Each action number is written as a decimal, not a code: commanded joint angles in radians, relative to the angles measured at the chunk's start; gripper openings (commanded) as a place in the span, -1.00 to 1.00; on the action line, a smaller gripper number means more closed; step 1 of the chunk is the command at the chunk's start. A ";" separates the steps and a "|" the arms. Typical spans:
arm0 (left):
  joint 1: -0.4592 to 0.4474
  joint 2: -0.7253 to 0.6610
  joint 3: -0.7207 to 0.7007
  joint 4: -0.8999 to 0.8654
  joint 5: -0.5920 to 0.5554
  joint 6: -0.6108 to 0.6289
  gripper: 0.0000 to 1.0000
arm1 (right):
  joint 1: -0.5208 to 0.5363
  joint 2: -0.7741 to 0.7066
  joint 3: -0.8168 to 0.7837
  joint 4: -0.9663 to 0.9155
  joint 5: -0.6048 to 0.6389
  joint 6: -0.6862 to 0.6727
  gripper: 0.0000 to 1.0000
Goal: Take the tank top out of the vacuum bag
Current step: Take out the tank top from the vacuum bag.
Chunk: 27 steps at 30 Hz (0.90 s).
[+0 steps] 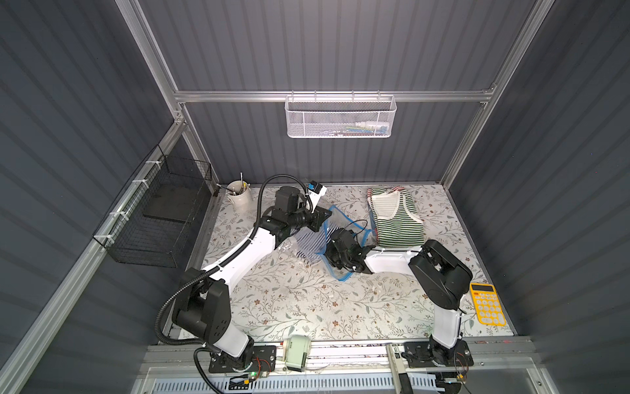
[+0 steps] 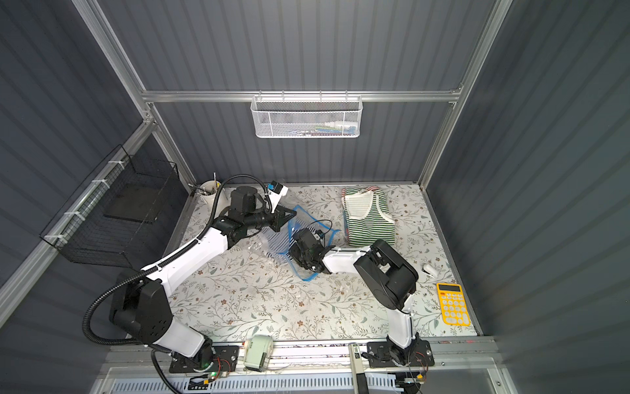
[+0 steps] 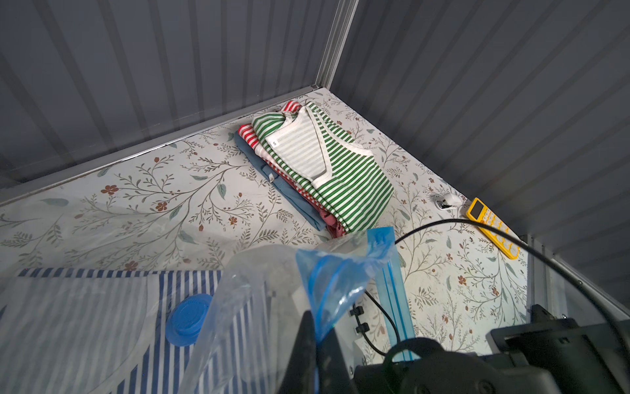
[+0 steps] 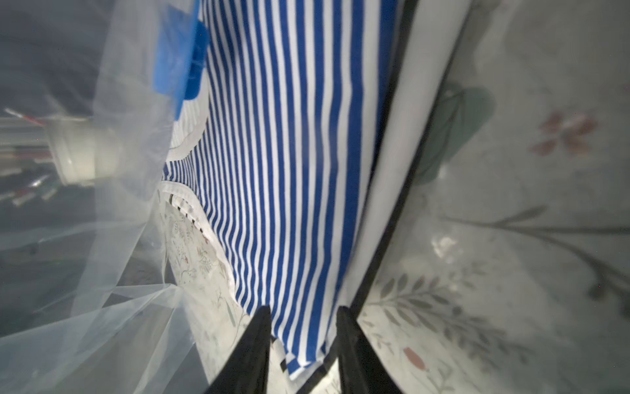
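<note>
Vacuum bag point(image 1: 341, 218) at centre frame on the floral tabletop point(image 1: 306, 300), left gripper point(image 3: 317, 332) pinching its blue zip edge (mouth lifted), blue-striped tank top point(image 4: 289, 170) inside — right gripper point(image 4: 303, 317) astride its hem, jaws part-spread, grip impossible to tell.

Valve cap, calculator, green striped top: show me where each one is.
valve cap point(image 3: 189, 319), left wrist view, middle of the blue disc.
calculator point(image 1: 489, 308), a top view, middle of its keypad.
green striped top point(image 1: 400, 232), a top view, striped front below the neckline.

tank top point(image 4: 289, 170) in vacuum bag point(image 3: 259, 273), folded clothes point(image 1: 397, 218) behind; calculator point(image 1: 487, 303) right
</note>
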 commanded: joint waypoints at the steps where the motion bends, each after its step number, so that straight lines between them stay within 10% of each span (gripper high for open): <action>1: -0.006 -0.023 -0.009 0.025 0.010 0.022 -1.00 | -0.011 0.015 0.014 -0.013 -0.009 0.010 -0.32; 9: -0.005 -0.018 -0.007 0.020 0.006 0.022 -1.00 | -0.014 0.046 0.034 0.013 -0.028 0.007 -0.61; 27: -0.006 -0.025 -0.007 0.022 0.005 0.019 -1.00 | 0.000 0.083 0.091 -0.005 -0.052 -0.002 -0.53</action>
